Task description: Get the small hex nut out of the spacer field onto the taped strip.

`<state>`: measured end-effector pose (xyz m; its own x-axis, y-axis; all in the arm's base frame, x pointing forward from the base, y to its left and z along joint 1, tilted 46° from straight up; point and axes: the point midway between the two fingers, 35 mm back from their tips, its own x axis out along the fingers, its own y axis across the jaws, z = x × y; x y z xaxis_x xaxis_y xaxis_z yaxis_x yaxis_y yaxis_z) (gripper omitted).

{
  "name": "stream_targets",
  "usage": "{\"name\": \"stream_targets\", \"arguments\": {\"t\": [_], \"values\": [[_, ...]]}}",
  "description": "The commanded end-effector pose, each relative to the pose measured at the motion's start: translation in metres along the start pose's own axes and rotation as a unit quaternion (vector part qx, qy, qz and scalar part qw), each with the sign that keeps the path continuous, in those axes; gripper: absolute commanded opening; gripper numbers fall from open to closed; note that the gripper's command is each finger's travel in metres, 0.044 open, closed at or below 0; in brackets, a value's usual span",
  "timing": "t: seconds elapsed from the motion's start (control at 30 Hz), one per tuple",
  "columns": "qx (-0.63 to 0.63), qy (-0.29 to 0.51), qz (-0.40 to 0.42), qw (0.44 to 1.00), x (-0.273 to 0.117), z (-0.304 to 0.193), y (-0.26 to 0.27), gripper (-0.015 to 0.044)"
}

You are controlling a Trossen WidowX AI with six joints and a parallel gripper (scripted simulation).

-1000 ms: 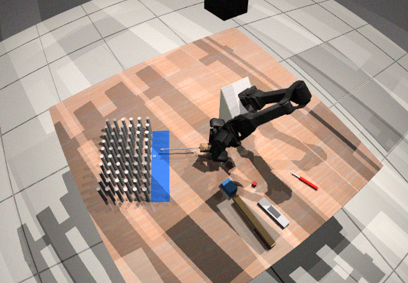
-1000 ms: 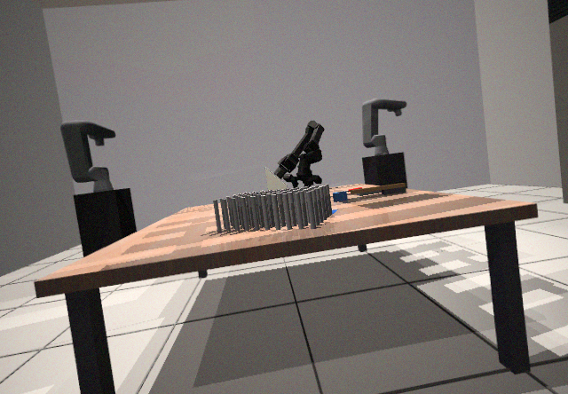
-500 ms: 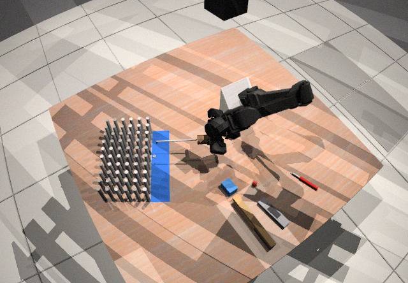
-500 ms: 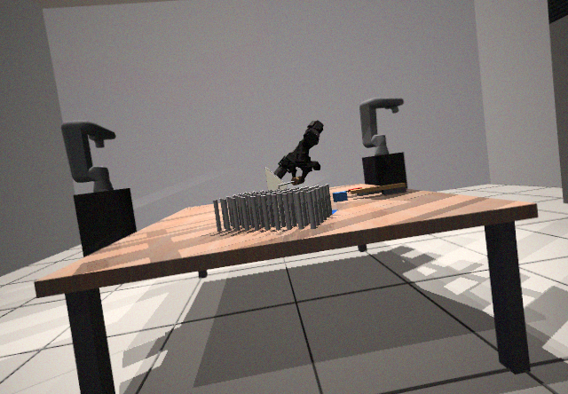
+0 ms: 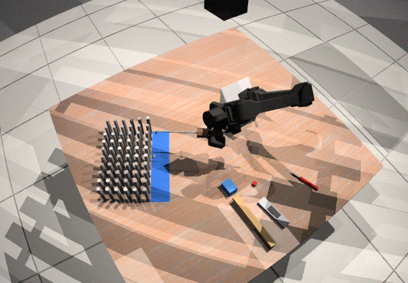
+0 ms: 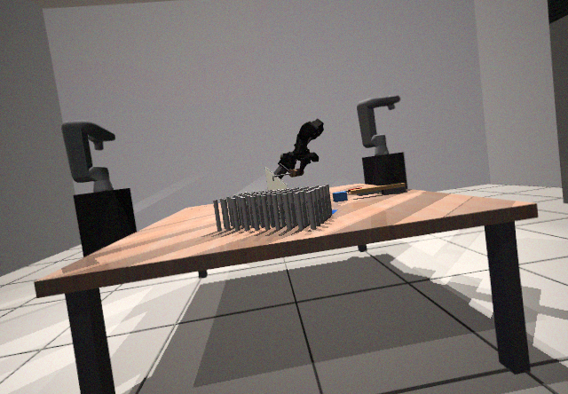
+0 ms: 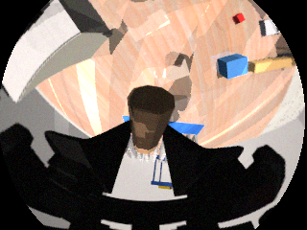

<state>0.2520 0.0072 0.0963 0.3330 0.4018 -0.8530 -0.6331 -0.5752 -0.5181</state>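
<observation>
The small hex nut [image 5: 153,156] lies on the blue taped strip [image 5: 160,184] [image 6: 334,211], near the edge beside the spacers. The metal spacers [image 5: 137,148] [image 6: 300,213] stand upright in rows. My gripper [image 5: 209,132] [image 7: 148,125] is shut on the brown handle [image 5: 201,132] [image 6: 296,172] [image 7: 151,112] of a thin metal hook tool. The tool is raised above the table, its shadow falling apart from it. In the top view its bent tip [image 5: 156,132] appears over the strip's far end, apart from the nut. The tip is hidden in the wrist view.
A blue block [image 5: 229,187] [image 6: 340,196] [image 7: 232,66], a red cube [image 5: 254,183] [image 7: 239,18], a yellow bar [image 5: 252,220], a grey-white piece [image 5: 273,211] and a red-handled tool [image 5: 308,183] lie right of the strip. A white wedge-shaped object [image 5: 234,89] stands behind the arm.
</observation>
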Motion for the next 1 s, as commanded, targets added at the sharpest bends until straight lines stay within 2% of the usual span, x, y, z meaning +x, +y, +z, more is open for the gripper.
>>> {"name": "stream_targets", "arguments": {"t": [0.0,0.53,0.97], "values": [[0.063,0.005,0.0,0.998,0.0,-0.009,0.003,0.0],[0.324,0.023,0.007,0.946,0.003,-0.044,0.026,0.0],[0.514,0.03,0.008,0.857,0.005,-0.067,0.044,0.0]]}}
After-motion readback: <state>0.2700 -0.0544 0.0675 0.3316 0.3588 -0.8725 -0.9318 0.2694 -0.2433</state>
